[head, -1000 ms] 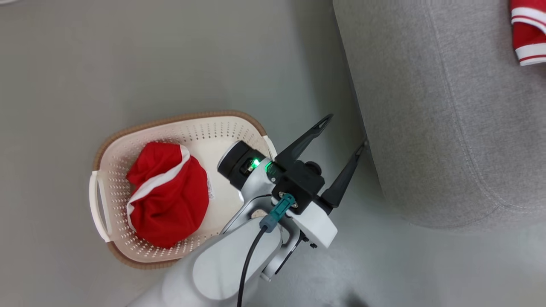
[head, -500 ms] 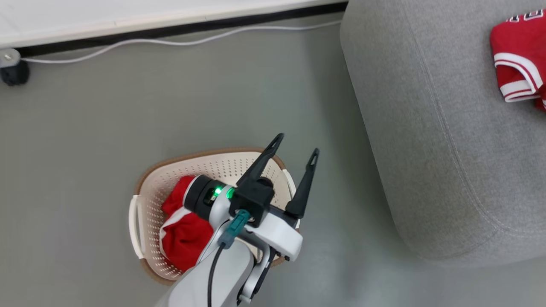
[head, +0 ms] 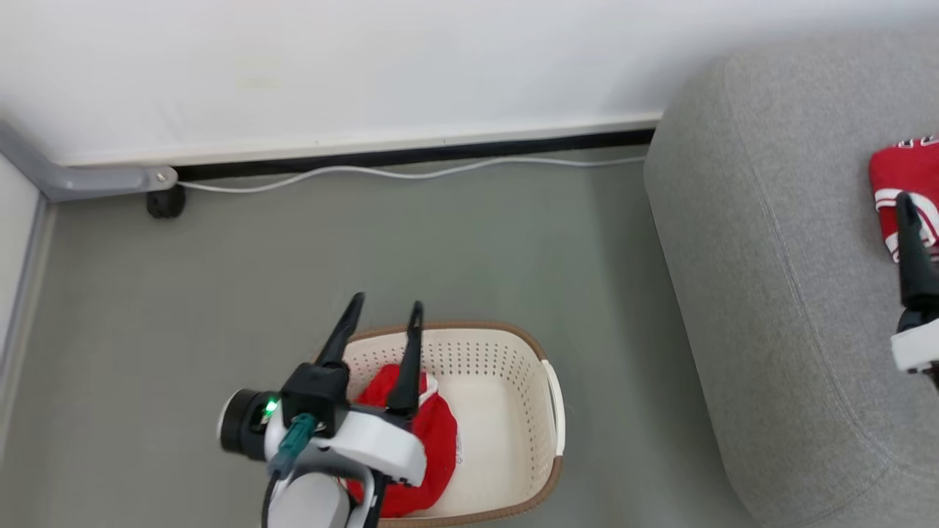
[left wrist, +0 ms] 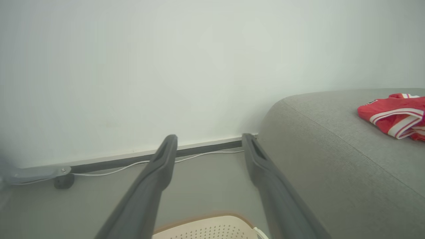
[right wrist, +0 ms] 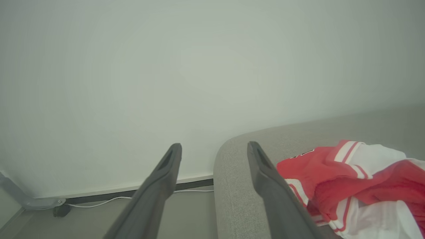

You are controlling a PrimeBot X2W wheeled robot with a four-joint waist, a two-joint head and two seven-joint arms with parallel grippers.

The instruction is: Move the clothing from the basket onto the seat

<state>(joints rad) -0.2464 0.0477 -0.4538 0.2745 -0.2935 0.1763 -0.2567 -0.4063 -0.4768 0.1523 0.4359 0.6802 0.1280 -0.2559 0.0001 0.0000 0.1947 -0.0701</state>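
The cream basket (head: 506, 345) with its brown rim stands on the floor left of the grey seat (head: 792, 293). One red garment with a white stripe (head: 439, 440) lies bunched in the basket's left half, partly hidden by my left wrist. My left gripper (head: 386, 302) hangs open above that garment, fingers pointing toward the wall. Another red and white garment (head: 899, 172) lies on the seat. A finger (head: 912, 257) of my right arm rises beside it at the picture's edge. In the right wrist view my right gripper (right wrist: 214, 146) is open and empty, with that garment (right wrist: 348, 186) just to its right.
A white wall with a dark baseboard runs behind. A white cable (head: 396, 173) lies along it on the grey floor. A grey metal leg with a black caster (head: 165, 202) stands at the far left. Open floor lies between basket and wall.
The head camera has tilted up and turned. My left gripper, still open, has moved from the gap beside the seat to above the garment in the basket. A right finger has come into view.
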